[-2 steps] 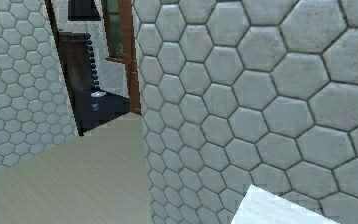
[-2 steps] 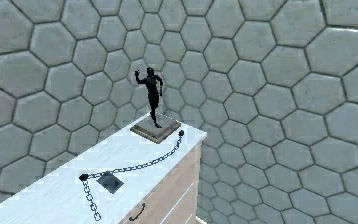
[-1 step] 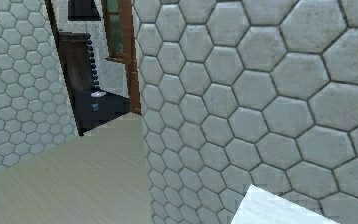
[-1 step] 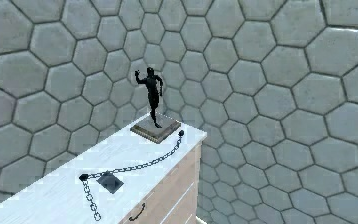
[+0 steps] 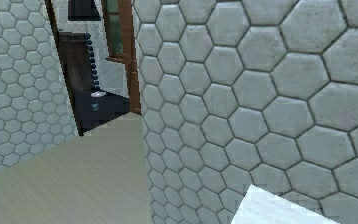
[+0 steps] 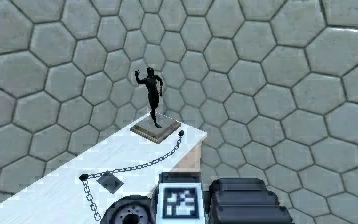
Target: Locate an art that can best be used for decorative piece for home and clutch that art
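A black statue of a figure stands upright on its flat square base at the far end of a white table, close against a hexagon-tiled wall. A thin chain-like line crosses the tabletop up to the base. At the bottom edge, left of a white marker, sits the dark body of the gripper. I can't make out its far end, so I cannot tell how the fingers stand or whether it holds anything. Ahead, a pale floor runs to a dark doorway.
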